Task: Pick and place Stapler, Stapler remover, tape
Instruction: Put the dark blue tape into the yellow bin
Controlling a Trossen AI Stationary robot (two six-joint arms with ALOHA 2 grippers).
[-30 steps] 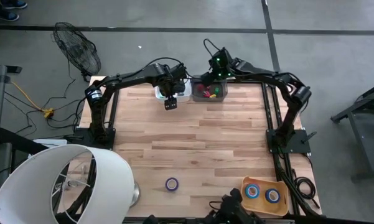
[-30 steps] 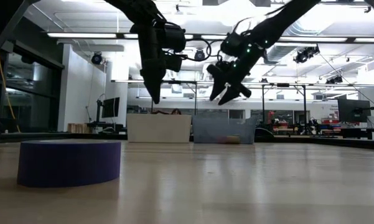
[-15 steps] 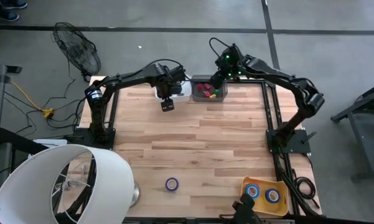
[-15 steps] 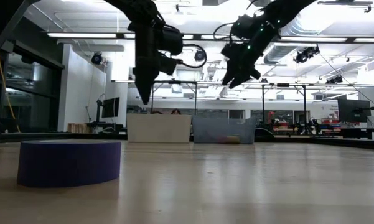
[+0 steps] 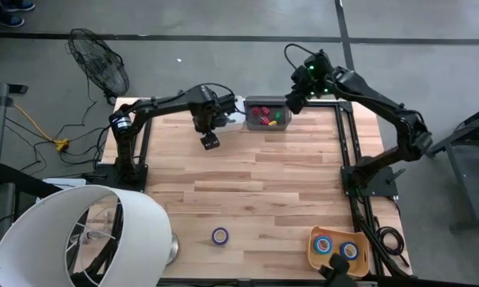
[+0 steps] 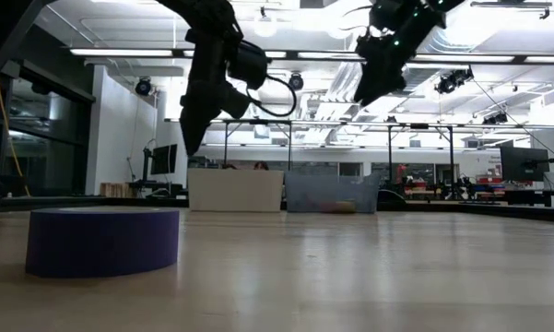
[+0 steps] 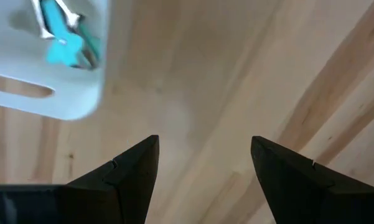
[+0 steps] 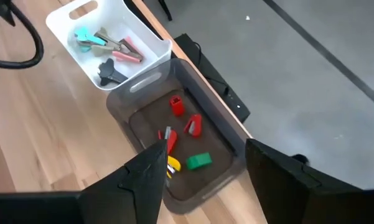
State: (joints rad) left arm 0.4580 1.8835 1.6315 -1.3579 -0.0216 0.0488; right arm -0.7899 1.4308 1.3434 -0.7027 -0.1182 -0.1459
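Both pincers gape empty: the left pincer (image 5: 210, 142) at eleven o'clock over the desk (image 5: 247, 199), the right pincer (image 5: 291, 105) at one o'clock beside the grey bin (image 5: 266, 114).

Overhead, table-level and two wrist cameras

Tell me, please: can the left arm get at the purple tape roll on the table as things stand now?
Probably yes. The left gripper is open and empty, and only bare table lies between it and the purple tape roll, which stands alone. It is far off, so reach is uncertain.
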